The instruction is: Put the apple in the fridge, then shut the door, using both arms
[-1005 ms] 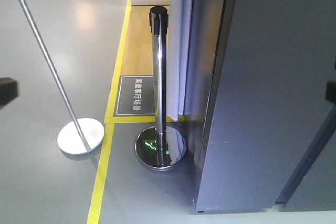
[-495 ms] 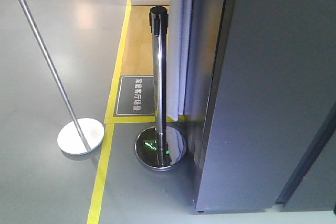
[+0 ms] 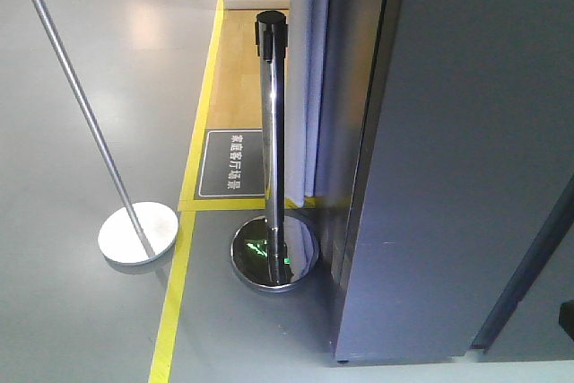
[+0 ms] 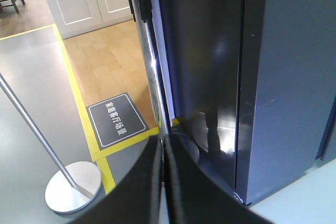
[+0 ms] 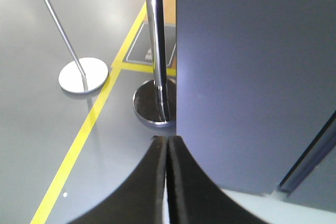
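Both the left gripper [image 4: 163, 182] and right gripper [image 5: 166, 182] are pressed together, empty, pointing floorward beside the fridge [image 3: 466, 150]

The left wrist view shows the robot's left gripper [image 4: 163, 182] as two smooth, glossy black fingers [image 4: 142, 192], broad at the bottom edge of the frame and curving inward to narrow tips, with only a thin dark seam between them. The right gripper [image 5: 166, 177] in the right wrist view has the same build: a pair of matte-to-glossy black curved fingers [image 5: 142, 192] flaring outward toward the base, plain surfaces with a soft sheen along the edges. A small black piece of the robot [image 3: 567, 320] shows at the right edge of the front view, too cropped to make out its shape.
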Controlling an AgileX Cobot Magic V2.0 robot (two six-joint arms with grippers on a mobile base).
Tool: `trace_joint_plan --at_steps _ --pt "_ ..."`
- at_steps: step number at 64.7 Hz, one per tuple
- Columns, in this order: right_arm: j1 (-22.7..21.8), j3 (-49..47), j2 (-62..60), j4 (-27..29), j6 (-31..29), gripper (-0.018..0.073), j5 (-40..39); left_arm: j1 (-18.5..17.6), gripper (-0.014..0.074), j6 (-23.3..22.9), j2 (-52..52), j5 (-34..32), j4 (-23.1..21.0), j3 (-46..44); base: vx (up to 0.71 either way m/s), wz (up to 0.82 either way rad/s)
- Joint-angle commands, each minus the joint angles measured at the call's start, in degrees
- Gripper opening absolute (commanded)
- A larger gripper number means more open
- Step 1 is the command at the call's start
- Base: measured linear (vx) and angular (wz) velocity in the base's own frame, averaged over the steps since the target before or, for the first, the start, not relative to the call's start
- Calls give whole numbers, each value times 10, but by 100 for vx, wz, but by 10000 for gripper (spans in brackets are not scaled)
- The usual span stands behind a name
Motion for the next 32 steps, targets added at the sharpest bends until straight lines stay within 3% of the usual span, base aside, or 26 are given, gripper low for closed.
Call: trace_joint_plan --at_steps 1,24,32 --pt "0 -15 3 2 -6 -8 -22 -1 -5 -5 6 -35 6 -14 0 0" --pt "0 -15 3 2 -6 -8 -20 3 -5 -3 5 -42 16 4 0 0" --pt "0 -15 3 2 -6 -8 -20 51 -5 1 -12 -50 10 19 0 0"
